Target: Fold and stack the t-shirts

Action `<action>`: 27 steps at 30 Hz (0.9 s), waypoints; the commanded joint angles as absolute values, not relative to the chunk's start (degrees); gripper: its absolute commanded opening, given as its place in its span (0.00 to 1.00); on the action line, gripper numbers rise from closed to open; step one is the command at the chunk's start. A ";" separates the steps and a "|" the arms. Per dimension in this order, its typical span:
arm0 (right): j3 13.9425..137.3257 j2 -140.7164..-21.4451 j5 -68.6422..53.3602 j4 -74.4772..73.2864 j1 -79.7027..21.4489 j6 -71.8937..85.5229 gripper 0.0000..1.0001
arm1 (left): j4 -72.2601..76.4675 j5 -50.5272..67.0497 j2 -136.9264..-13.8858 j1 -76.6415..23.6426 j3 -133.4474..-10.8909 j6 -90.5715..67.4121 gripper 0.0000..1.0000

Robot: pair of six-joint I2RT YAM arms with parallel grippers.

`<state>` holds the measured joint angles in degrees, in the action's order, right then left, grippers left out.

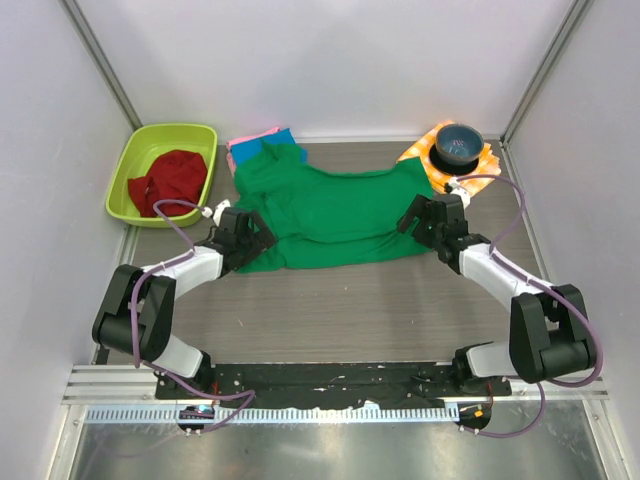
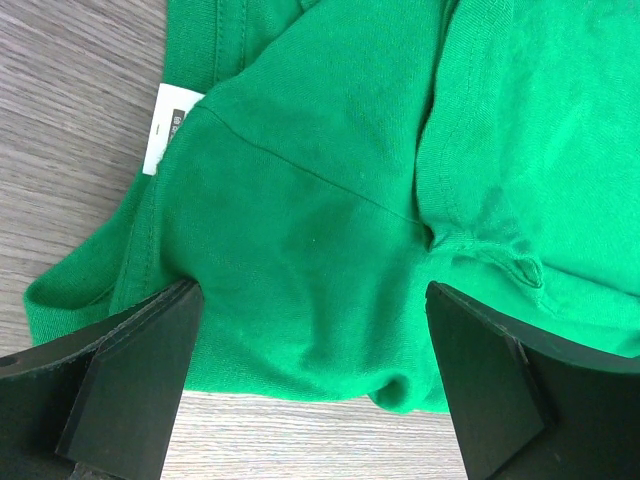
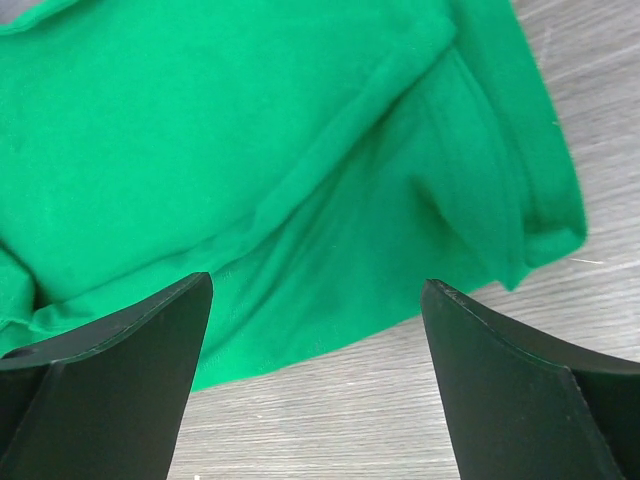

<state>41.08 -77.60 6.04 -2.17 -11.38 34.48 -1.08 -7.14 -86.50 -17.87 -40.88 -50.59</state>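
Grey wood-grain table (image 1: 350, 310), boxed in by white walls (image 1: 330, 60) on three sides.

Top view:
- Green shirt (image 1: 330, 215) lies spread across mid-table, rumpled, its collar end toward the far left.
- Blue shirt (image 1: 287, 137) and pink shirt (image 1: 240, 150) lie at the far edge, just beyond the green one. They overlap and only part of each shows.
- Lime tub (image 1: 125, 175) sits in the far left corner and holds a red cloth (image 1: 170, 180).
- Checked cloth (image 1: 420, 153) lies in the far right corner with a dark bowl (image 1: 458, 143) on it. The green shirt's right end reaches up to it.
- Left gripper (image 1: 262, 240) is at the shirt's near left corner and right gripper (image 1: 410, 220) is at its right end.
- A wide band of bare wood runs between the shirt's near edge and the arm bases. At the sides, narrower strips of wood separate the shirt from the walls.

Left wrist view:
- Left gripper (image 2: 312, 300) has its jaws wide apart, with nothing between them but the cloth below.
- They straddle a bunched corner of the green shirt (image 2: 380, 130). I cannot tell whether the tips touch it.
- A white label (image 2: 170, 125) shows at a seam.
- Wood is visible to the left and under the near edge.

Right wrist view:
- Right gripper (image 3: 315, 292) also has its jaws wide apart, gripping nothing.
- The shirt's folded edge (image 3: 200, 130) runs diagonally between the fingers.
- Wood is visible near and to the right.
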 commanded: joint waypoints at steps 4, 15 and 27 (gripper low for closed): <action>43.95 -81.73 6.06 -0.27 -13.01 35.33 0.91 | -3.25 -7.03 -87.36 -17.31 -39.46 -50.27 1.00; 45.97 -90.79 9.49 4.75 -12.83 33.40 0.90 | -3.34 -6.42 -86.66 -16.70 -38.85 -49.92 1.00; 46.41 -90.53 19.85 -5.71 -8.18 30.68 0.91 | -4.65 -6.24 -84.20 -14.15 -36.30 -49.39 1.00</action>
<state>44.23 -90.85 13.06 -1.08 -9.37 32.73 0.19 -5.69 -84.25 -15.29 -38.28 -50.54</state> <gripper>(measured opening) 0.905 0.996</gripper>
